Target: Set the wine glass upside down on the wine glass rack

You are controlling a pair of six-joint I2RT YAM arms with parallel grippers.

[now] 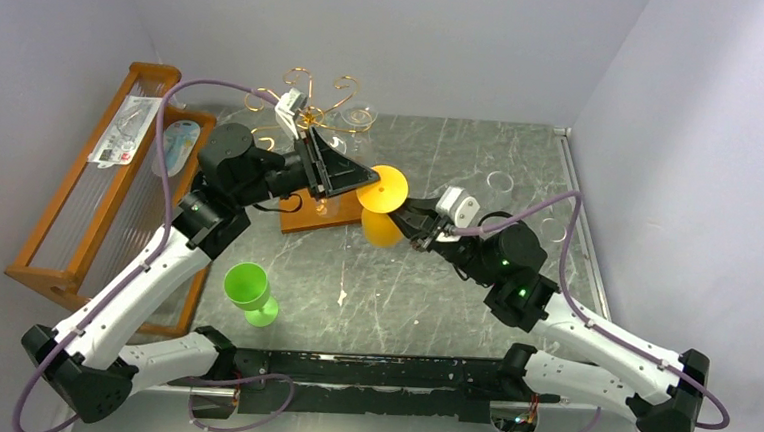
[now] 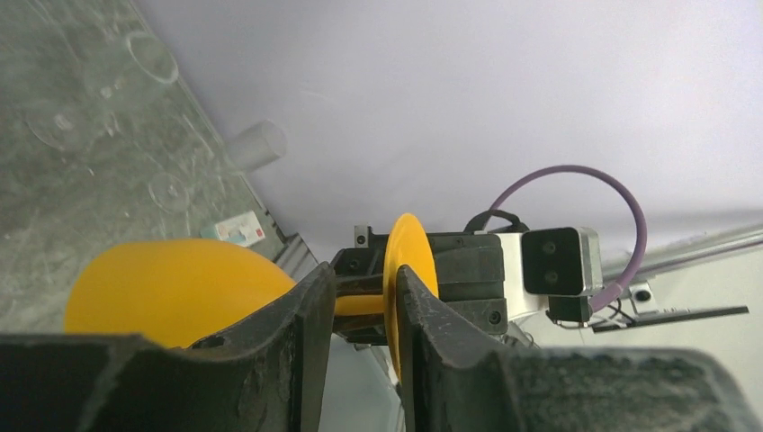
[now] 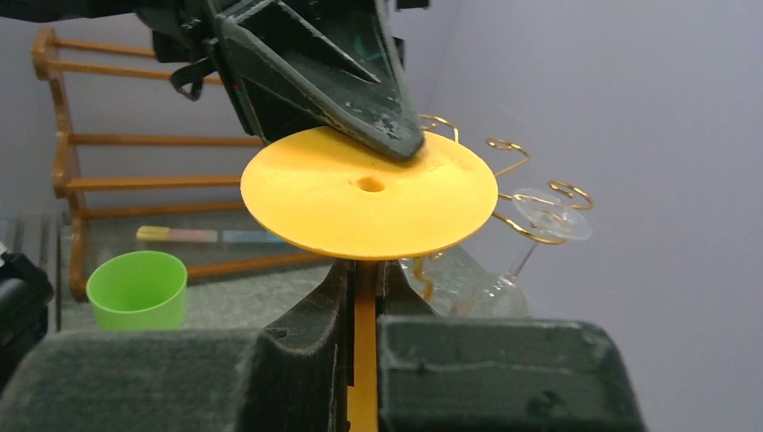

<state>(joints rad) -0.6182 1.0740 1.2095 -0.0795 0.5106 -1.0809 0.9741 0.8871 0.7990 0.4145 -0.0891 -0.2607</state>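
The orange wine glass point(image 1: 384, 201) hangs upside down in the air just right of the wine glass rack point(image 1: 315, 102). The right gripper point(image 3: 363, 270) is clamped on its stem. The left gripper point(image 2: 364, 279) straddles the foot disc with a narrow gap, one finger lying on the disc's outer face. A clear glass point(image 3: 544, 220) hangs on the rack. A green cup point(image 1: 248, 290) stands nearer the arms than the rack, and a wooden shelf point(image 1: 109, 189) sits to its left.
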